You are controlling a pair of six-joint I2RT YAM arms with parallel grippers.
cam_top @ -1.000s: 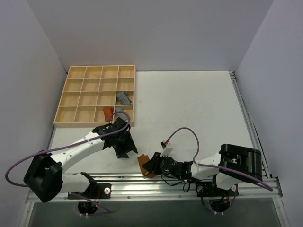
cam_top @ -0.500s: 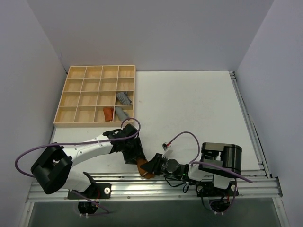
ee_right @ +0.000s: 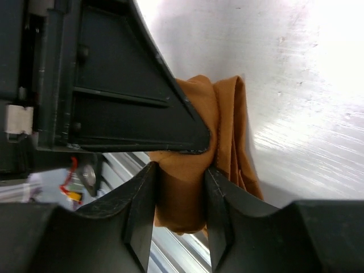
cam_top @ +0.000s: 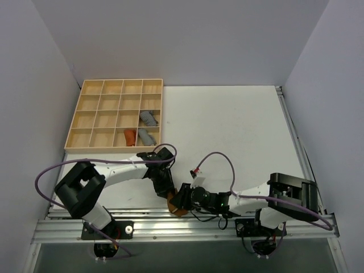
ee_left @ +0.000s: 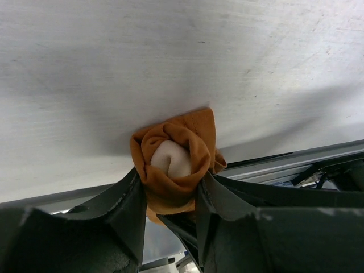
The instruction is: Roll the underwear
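The underwear (cam_top: pixel 174 206) is a caramel-brown bundle at the table's near edge, between both grippers. In the left wrist view it is a rolled wad (ee_left: pixel 175 149) with pale beige fabric showing in its centre. My left gripper (ee_left: pixel 170 181) is shut on its far end, and in the top view the left gripper (cam_top: pixel 167 189) sits just left of the bundle. My right gripper (ee_right: pixel 181 175) is shut on the underwear (ee_right: pixel 227 122) from the other side, with the left gripper's black finger right against it. The top view shows the right gripper (cam_top: pixel 183 199) touching the bundle.
A wooden compartment tray (cam_top: pixel 94 118) stands at the back left. It holds two grey rolled cloths (cam_top: pixel 149 118) (cam_top: pixel 146 136) and a redder orange rolled cloth (cam_top: pixel 130 136). An aluminium rail (cam_top: pixel 170 223) runs along the near edge just below the bundle.
My left gripper has moved right and toward the near edge, from in front of the tray to the underwear, and has shut on it. My right gripper has kept its hold.
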